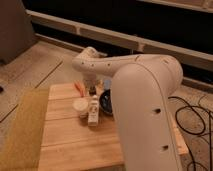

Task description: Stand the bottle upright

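Note:
The bottle (93, 111), slim and cream-white with a dark-printed label, appears to lie on the wooden table (75, 145), its narrow end pointing away from the camera. My gripper (93, 90) hangs just beyond that far end, at the tip of the big white arm (142, 100). It is open with nothing in it. The arm hides the table's right side.
A short white cup (80, 106) stands touching the bottle's left side. A dark blue bowl (106, 102) sits just right of the bottle, partly behind the arm. A small orange object (78, 87) lies further back. Black cables (192, 120) run over the floor at right.

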